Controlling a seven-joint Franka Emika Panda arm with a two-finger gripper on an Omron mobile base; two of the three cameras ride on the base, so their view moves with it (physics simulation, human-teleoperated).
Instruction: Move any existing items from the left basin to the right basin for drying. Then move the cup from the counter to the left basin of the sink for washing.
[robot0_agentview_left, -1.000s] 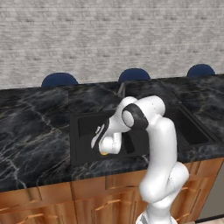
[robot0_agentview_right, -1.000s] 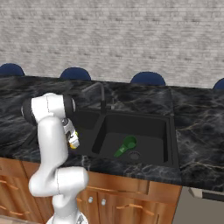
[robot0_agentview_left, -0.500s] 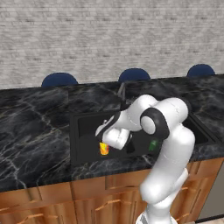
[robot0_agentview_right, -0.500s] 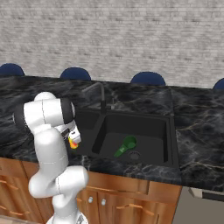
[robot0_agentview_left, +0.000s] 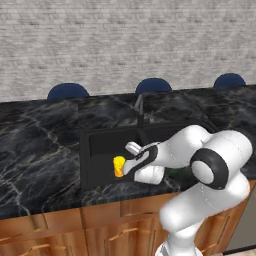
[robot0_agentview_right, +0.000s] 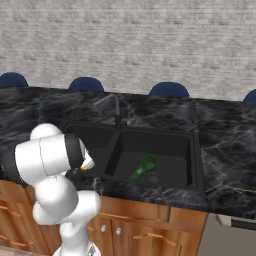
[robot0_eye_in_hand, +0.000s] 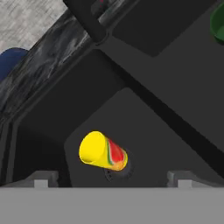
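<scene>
One small cup (robot0_eye_in_hand: 103, 151) stands upright by the left basin (robot0_eye_in_hand: 83, 111) drain; gripper (robot0_eye_in_hand: 111, 180) apart, seemingly empty. Light, rigid, smooth: best pinched across its tapered wall.

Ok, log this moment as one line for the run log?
stage: cup drop-off | cup: upright in left basin, over drain | gripper: open above it | green bottle: right basin

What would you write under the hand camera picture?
Yellow cup standing upright over the left basin's drain, below the open end effector.
</scene>
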